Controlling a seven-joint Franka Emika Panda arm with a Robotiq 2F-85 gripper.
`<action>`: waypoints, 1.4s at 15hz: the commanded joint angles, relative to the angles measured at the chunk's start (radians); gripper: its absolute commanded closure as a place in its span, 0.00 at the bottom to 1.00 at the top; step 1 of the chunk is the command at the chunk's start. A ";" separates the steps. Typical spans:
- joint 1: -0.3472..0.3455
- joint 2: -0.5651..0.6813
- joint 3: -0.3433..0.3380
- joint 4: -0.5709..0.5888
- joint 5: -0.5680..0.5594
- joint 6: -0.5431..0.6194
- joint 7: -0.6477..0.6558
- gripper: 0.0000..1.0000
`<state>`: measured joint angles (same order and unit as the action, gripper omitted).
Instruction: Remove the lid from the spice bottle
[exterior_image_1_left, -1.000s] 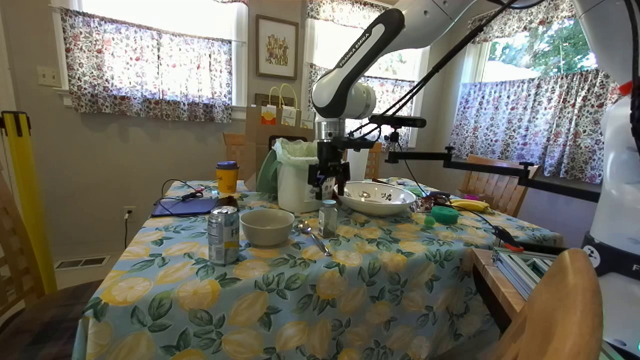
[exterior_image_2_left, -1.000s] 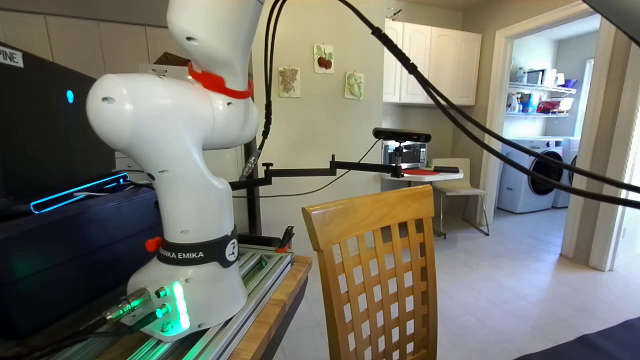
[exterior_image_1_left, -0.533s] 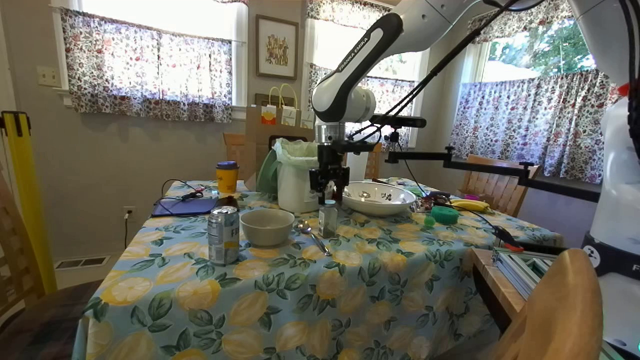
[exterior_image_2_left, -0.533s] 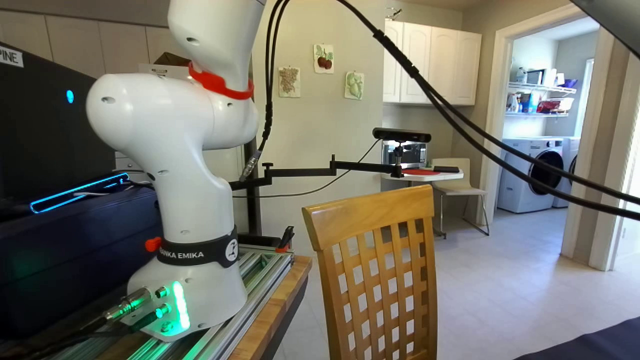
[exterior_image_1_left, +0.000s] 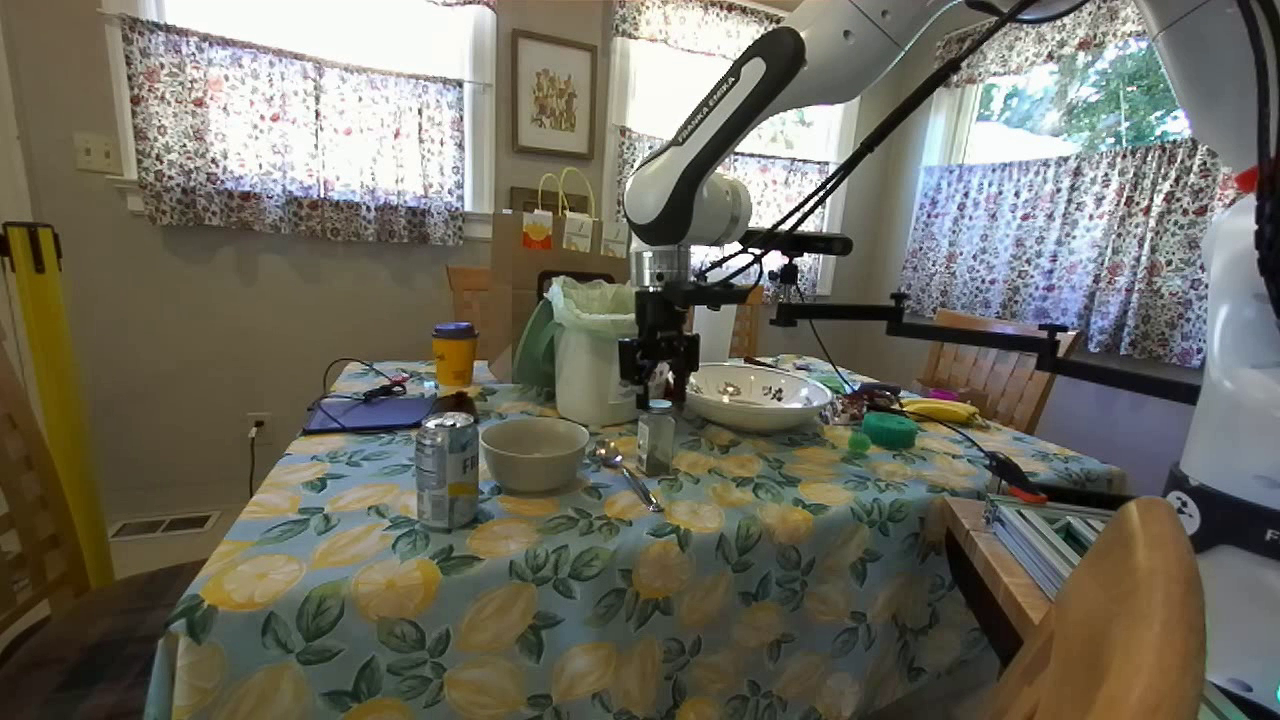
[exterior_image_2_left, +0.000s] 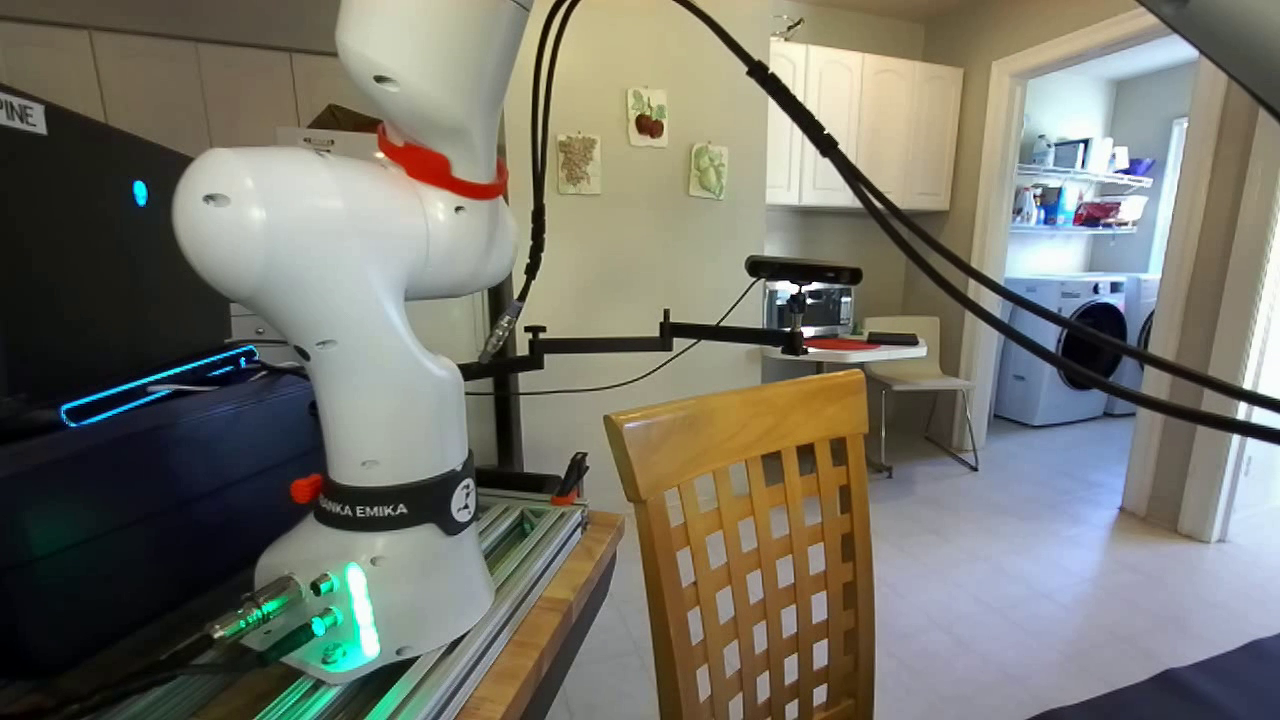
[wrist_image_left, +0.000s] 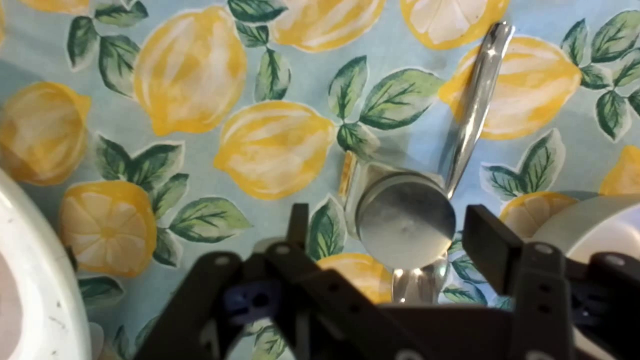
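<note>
The spice bottle is a small clear glass bottle standing upright on the lemon-print tablecloth. Its round silver-grey lid sits on top. In the wrist view I look down on the lid, with part of the square glass bottle showing beyond it. My gripper points down just above and behind the bottle in an exterior view. In the wrist view the gripper is open, one finger on each side of the lid with gaps to both. The exterior view toward the robot base does not show the bottle or gripper.
A spoon lies right beside the bottle. A grey bowl and a silver can stand to one side. A wide white bowl and a white bin stand behind. A camera arm reaches over the table.
The arm and gripper have come down slightly toward the bottle since one second ago. Over the last half second almost nothing has moved. The bottle and lid have stayed in place.
</note>
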<state>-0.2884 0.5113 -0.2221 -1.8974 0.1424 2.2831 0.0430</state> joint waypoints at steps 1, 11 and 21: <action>-0.007 0.015 0.006 0.024 -0.005 -0.005 0.006 0.21; -0.004 0.011 0.019 0.021 -0.001 -0.006 -0.001 0.49; -0.013 0.004 0.020 0.028 0.014 -0.013 0.000 0.77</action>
<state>-0.2879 0.5111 -0.2090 -1.8940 0.1451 2.2830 0.0429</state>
